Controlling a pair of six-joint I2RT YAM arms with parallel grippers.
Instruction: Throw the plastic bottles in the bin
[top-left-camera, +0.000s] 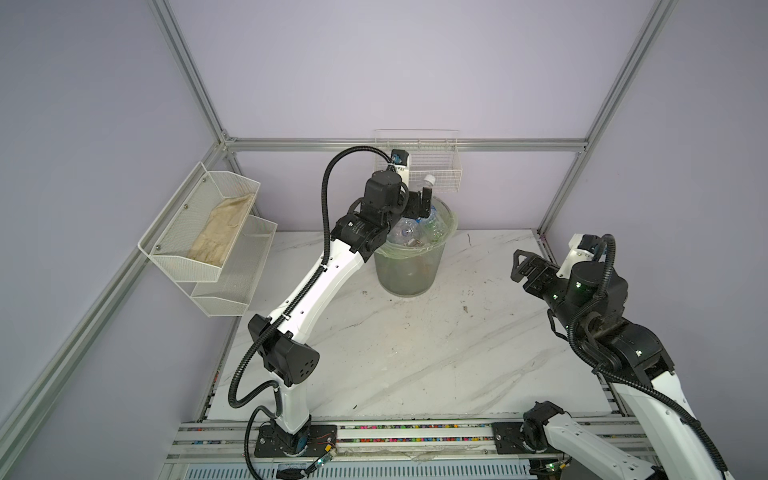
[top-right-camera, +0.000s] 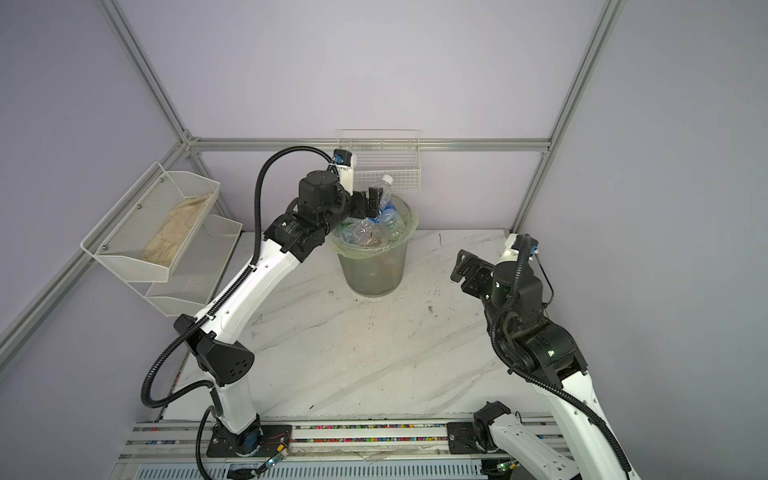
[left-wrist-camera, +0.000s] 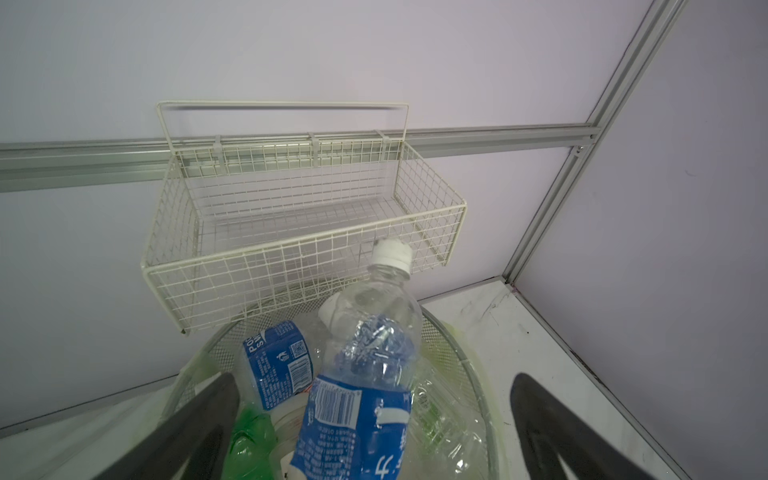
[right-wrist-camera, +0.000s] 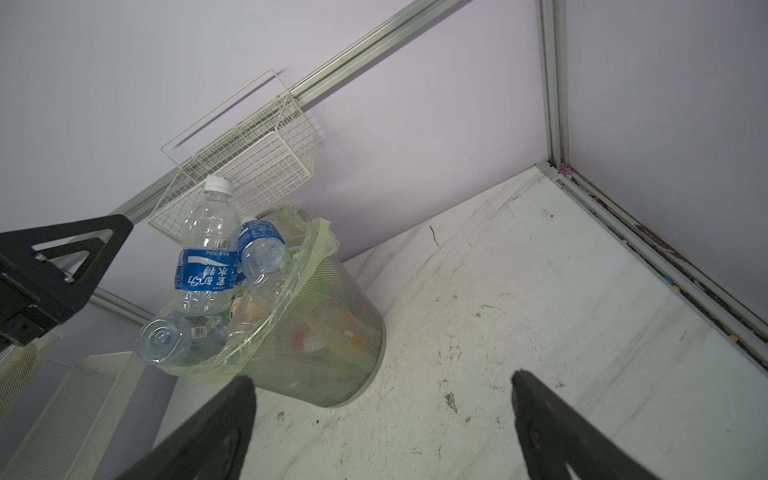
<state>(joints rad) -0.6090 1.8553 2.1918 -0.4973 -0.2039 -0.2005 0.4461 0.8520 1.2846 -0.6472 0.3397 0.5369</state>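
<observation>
Bottles heap above the rim of the bin (top-left-camera: 409, 272), a round grey pail with a fine mesh wall and a pale green bag folded over its rim, standing at the back of the white marbled table (top-left-camera: 415, 353). Topmost is a clear bottle (right-wrist-camera: 205, 249) with a white cap and a blue label, propped near upright on the pile. A second blue-labelled bottle (right-wrist-camera: 259, 253) leans against it, and a clear one (right-wrist-camera: 166, 338) lies on its side at the rim. The left wrist view shows a green bottle (left-wrist-camera: 249, 432) lower down. That makes four I can count. More shapes with red and orange patches show through the mesh, too blurred to number.

The left claw (left-wrist-camera: 374, 378) hangs over the bin, jaws wide, with the topmost bottle between them but touching neither finger. The right claw (top-left-camera: 517, 266) is well to the side above the table, jaws wide, holding nothing.

One white wire basket (top-left-camera: 440, 166) hangs on the back wall just behind the bin. One white mesh shelf (top-left-camera: 185, 266) of two tiers holds a beige cloth (top-left-camera: 224, 230) in its upper tier.
</observation>
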